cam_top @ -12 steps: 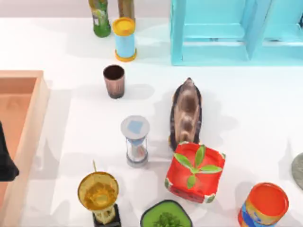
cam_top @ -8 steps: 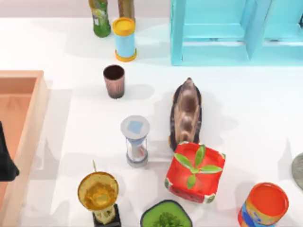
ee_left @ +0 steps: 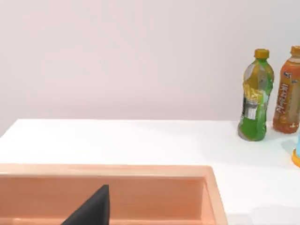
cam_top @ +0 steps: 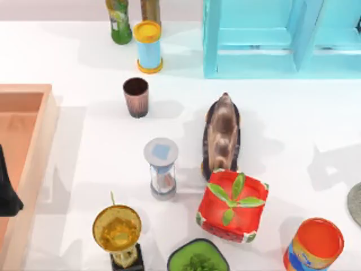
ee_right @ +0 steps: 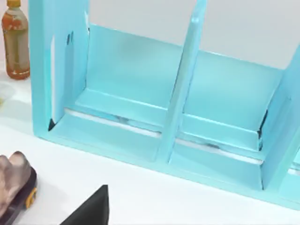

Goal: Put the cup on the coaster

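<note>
From above, the cup stands far from the coaster at the right edge. The hourglass could get knocked over on the way.

Left wrist: a dark finger over the tray; I cannot tell if the left gripper is open.

Right wrist: a blue shelf.

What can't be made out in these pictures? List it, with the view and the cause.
- Coaster: top view, cut off by the right edge; a grey sliver remains.
- Green dish: top view, cut off by the bottom edge.
- Trophy base: top view, cut off by the bottom edge.
- Left gripper: left wrist view, a dark piece at the bottom edge over the tray; jaws outside the picture.
- Cup base: top view, hidden by its own body.
</note>
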Motion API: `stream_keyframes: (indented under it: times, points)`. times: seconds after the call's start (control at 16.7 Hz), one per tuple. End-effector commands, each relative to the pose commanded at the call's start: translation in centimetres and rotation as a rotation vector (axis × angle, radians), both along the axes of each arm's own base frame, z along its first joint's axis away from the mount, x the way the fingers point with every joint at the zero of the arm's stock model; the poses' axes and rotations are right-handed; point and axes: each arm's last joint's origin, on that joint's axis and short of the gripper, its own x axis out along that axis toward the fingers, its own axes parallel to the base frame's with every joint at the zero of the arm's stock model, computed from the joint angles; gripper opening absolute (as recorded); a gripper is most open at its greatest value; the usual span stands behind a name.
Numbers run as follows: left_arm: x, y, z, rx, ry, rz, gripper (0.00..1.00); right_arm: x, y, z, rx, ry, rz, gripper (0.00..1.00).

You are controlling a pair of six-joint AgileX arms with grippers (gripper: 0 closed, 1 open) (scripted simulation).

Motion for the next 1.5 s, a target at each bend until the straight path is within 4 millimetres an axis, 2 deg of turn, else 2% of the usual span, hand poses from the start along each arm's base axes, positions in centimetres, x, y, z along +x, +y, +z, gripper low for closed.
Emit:
stream_keyframes:
  times: [0.18, 0.36, 0.48, 0.6, 0.78, 0.9, 1.02, 1.26, 1.5]
  points:
    - [0.0, 0.0, 0.0, 0.000, 0.000, 0.000, 1.00, 3.7, 1.5, 5.0, -0.094, 0.094, 0.133, 1.00]
    - [0.0, 0.0, 0.0, 0.000, 0.000, 0.000, 1.00, 9.2, 4.0, 8.8, -0.190, 0.191, 0.295, 1.00]
    - [0.0, 0.0, 0.0, 0.000, 0.000, 0.000, 1.00, 13.4, 6.2, 10.2, -0.250, 0.253, 0.414, 1.00]
    - [0.0, 0.0, 0.0, 0.000, 0.000, 0.000, 1.00, 17.9, 8.9, 10.5, -0.305, 0.312, 0.539, 1.00]
    - [0.0, 0.0, 0.0, 0.000, 0.000, 0.000, 1.00, 24.0, 13.5, 8.6, -0.371, 0.394, 0.727, 1.00]
    - [0.0, 0.0, 0.0, 0.000, 0.000, 0.000, 1.00, 27.3, 16.6, 6.2, -0.403, 0.441, 0.847, 1.00]
    - [0.0, 0.0, 0.0, 0.000, 0.000, 0.000, 1.00, 29.8, 19.4, 3.2, -0.426, 0.482, 0.957, 1.00]
    - [0.0, 0.0, 0.0, 0.000, 0.000, 0.000, 1.00, 32.5, 23.7, -2.9, -0.448, 0.541, 1.131, 1.00]
    - [0.0, 0.0, 0.0, 0.000, 0.000, 0.000, 1.00, 33.3, 25.7, -6.7, -0.452, 0.569, 1.222, 1.00]
